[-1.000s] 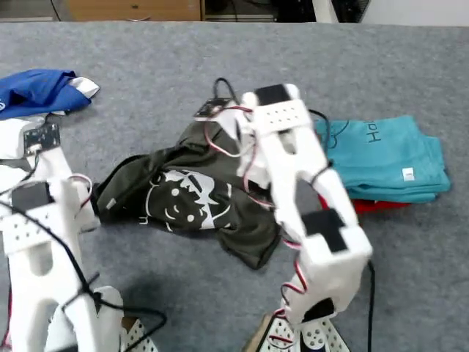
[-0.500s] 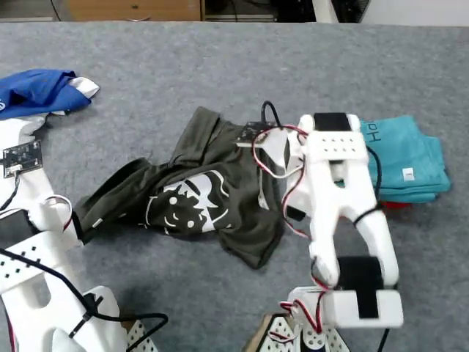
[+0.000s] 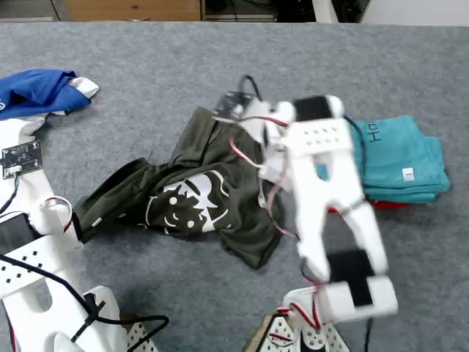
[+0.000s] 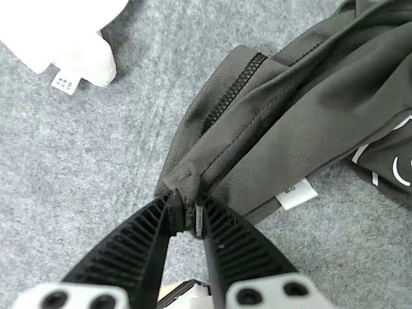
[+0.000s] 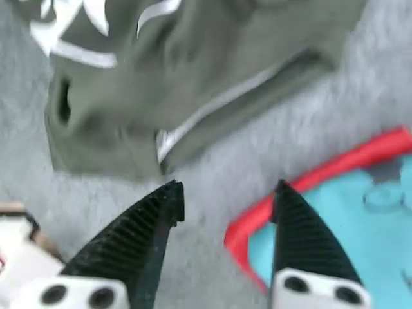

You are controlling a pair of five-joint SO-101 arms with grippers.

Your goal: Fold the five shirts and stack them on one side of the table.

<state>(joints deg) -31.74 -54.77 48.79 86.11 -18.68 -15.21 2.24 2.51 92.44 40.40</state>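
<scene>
**Spotter:** What have you got on the left?

**Operator:** A crumpled blue shirt (image 3: pixel 37 88) sits at 10 o'clock on the worktop (image 3: pixel 146 59). My left end effector (image 4: pixel 187 217) is at 8 o'clock, pinching the bottom hem of the dark olive shirt (image 3: pixel 190 198). The shirt stretches from there toward 3 o'clock, its long axis roughly 9-to-3, rumpled, with the white face print up. It's a thin matte mesh knit with a stitched seam, so I expect it to drag limp.

**Spotter:** And the right?

**Operator:** My right end effector (image 5: pixel 228 193) hangs spread, holding nothing. It is above the grey felt between the olive shirt and the 3 o'clock stack, a folded teal shirt (image 3: pixel 399 158) on a red shirt (image 3: pixel 381 205). The free end lies toward 9 o'clock from it, so I judge that arm nearer.
</scene>
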